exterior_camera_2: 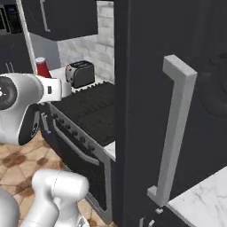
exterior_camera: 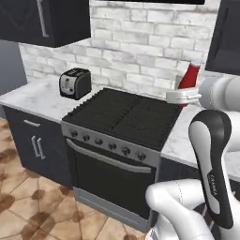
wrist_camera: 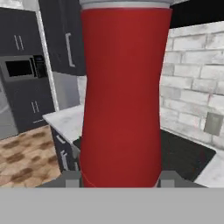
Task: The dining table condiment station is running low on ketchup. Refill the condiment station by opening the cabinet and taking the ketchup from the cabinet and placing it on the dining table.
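My arm reaches level in front of the stove (exterior_camera: 124,117), forearm horizontal, wrist turned toward the brick wall. The cabinet (exterior_camera_2: 177,111) door hangs open beside me. My hand (exterior_camera: 180,97) is clamped around the ketchup (exterior_camera: 189,76), held upright in front of the stove.

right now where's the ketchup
The ketchup is held in the gripper, above the stove's right edge in the left base view.

flat, even rendered light, soft faint shadows, no glare, coarse low-resolution edges throughout
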You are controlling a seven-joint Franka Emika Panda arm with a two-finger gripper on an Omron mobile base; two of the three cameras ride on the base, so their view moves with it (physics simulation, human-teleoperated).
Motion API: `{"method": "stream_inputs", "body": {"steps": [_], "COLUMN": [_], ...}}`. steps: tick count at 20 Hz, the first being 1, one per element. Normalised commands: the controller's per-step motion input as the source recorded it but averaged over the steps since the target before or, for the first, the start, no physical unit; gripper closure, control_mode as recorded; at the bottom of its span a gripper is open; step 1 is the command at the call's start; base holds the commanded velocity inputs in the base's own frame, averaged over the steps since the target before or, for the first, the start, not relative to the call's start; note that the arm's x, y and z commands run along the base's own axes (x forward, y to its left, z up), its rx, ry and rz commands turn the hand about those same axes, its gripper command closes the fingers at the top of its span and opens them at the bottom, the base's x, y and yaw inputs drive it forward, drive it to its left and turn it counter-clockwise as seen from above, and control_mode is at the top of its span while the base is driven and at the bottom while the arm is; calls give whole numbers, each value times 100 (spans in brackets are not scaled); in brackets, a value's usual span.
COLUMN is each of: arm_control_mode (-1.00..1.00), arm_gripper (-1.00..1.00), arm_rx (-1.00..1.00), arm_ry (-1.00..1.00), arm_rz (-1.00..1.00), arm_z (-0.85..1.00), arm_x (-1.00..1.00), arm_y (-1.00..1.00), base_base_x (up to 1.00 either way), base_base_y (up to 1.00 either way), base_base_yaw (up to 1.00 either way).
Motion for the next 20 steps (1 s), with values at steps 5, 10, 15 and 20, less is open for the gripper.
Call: {"method": "stream_inputs", "body": {"steps": [5, 10, 15, 20], "arm_control_mode": [100, 100, 100, 100], "arm_gripper": [100, 100, 100, 100], "arm_rx": [0, 0, 0, 0], "arm_ry": [0, 0, 0, 0], "arm_rz": [0, 0, 0, 0], "arm_z": [0, 0, 0, 0], "arm_x": [0, 0, 0, 0], "arm_y": [0, 0, 0, 0], "base_base_x": [1, 31, 71, 98], "base_base_y": [20, 26, 17, 10], "base_base_yaw": [96, 88, 79, 69]}}
